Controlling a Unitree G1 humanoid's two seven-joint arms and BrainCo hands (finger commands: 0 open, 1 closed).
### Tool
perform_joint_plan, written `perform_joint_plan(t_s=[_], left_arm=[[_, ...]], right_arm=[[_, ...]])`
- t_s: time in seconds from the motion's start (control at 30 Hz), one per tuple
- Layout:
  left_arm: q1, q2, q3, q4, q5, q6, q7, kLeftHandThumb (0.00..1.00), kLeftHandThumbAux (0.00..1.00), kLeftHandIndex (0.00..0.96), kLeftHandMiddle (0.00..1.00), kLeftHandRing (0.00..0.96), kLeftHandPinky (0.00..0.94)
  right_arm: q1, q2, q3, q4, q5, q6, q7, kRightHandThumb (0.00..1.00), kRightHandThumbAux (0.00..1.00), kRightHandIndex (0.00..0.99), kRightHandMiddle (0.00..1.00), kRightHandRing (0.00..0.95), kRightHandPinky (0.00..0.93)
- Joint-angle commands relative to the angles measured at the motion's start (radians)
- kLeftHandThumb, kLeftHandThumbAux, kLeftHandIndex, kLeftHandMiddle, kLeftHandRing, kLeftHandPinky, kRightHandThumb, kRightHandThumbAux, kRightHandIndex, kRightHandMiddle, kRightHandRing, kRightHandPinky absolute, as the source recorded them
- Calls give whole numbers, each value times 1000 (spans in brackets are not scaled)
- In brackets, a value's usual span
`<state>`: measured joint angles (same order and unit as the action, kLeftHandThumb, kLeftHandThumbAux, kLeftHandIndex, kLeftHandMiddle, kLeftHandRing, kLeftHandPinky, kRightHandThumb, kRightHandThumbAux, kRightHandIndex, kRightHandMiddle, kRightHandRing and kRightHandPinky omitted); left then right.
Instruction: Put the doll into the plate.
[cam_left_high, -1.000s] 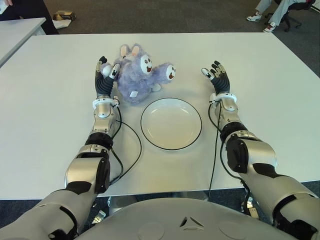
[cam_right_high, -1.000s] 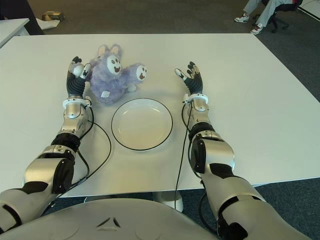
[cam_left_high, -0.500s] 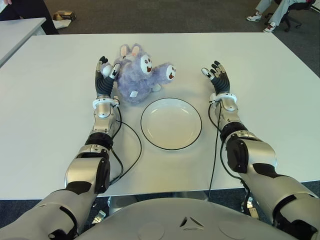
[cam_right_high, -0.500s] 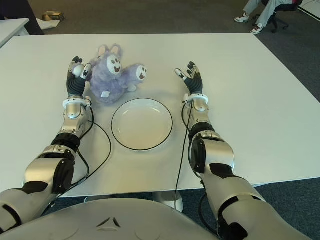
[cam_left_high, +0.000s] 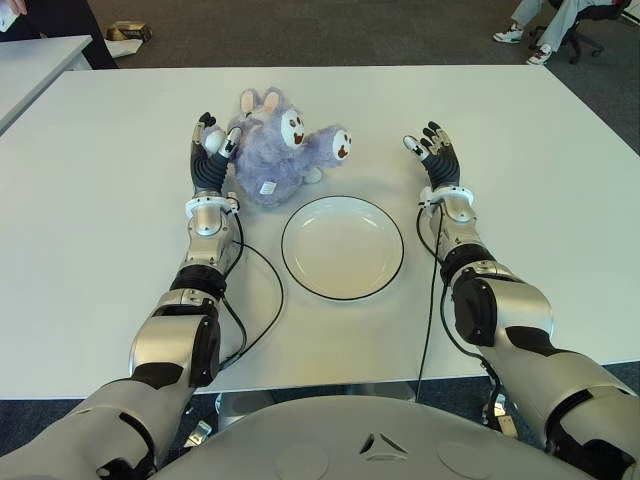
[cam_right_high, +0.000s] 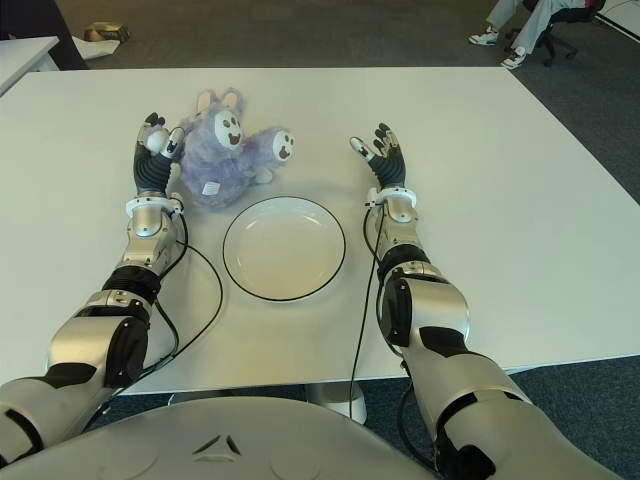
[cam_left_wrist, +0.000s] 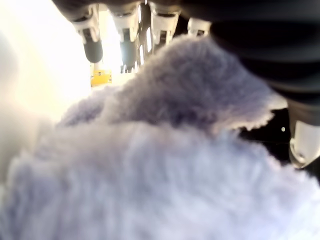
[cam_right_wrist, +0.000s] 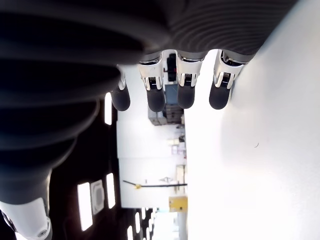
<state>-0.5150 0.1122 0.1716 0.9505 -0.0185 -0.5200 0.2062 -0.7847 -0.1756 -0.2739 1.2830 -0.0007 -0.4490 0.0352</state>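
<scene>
Doll: lay on table beyond plate, not yet grasped. Left hand placed against it, fingers extended. Right hand spread, empty. Grasp and transfer outstanding.

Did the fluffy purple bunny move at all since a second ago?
No. The doll lies just behind the plate, toward the robot's left, same as before, with the left hand against its side. The right hand shows right of the plate.
</scene>
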Motion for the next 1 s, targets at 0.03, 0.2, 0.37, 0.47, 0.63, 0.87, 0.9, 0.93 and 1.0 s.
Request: perform_joint_plan(t_s=[0.03, 0.2, 0.37, 0.47, 0.63, 0.87, 0.9, 0.93, 1.0], left_arm=[[125, -52, -21, 81, 21, 14, 11, 0, 487, 0, 89, 71, 35], [123, -53, -20, 82, 20, 14, 11, 0, 489, 0, 89, 72, 39], [120, -53, -19, 84, 19, 15, 12, 0, 490, 0, 88, 72, 37], [118, -54, -18, 85, 18, 18, 12, 0, 490, 0, 87, 73, 42], [115, -54, -15, 86, 16, 20, 13, 0, 489, 0, 87, 74, 42], [113, -54, -13, 86, 15, 19, 15, 0, 485, 0, 92, 79, 48], [113, -54, -13, 86, 15, 19, 15, 0, 484, 0, 94, 80, 47], [113, -54, -12, 86, 15, 18, 16, 0, 483, 0, 95, 81, 47], [113, -53, -11, 85, 15, 17, 16, 0, 477, 0, 98, 82, 41]], right_arm=[[90, 25, -2, 52, 6, 50, 1, 78, 647, 25, 41, 35, 42], [88, 24, -1, 52, 5, 49, 0, 79, 650, 25, 42, 36, 42], [87, 24, -1, 52, 4, 52, 1, 81, 645, 23, 40, 34, 37], [85, 24, 2, 53, 2, 53, 0, 79, 640, 22, 40, 34, 38], [83, 23, 3, 53, 2, 56, 2, 80, 630, 23, 40, 35, 39], [81, 24, 2, 53, 3, 57, 5, 84, 621, 23, 39, 32, 34], [81, 24, 2, 53, 3, 56, 5, 84, 621, 23, 39, 32, 34], [81, 24, 3, 53, 3, 55, 5, 84, 620, 23, 39, 32, 34], [81, 25, 4, 53, 2, 52, 5, 83, 619, 22, 37, 31, 33]])
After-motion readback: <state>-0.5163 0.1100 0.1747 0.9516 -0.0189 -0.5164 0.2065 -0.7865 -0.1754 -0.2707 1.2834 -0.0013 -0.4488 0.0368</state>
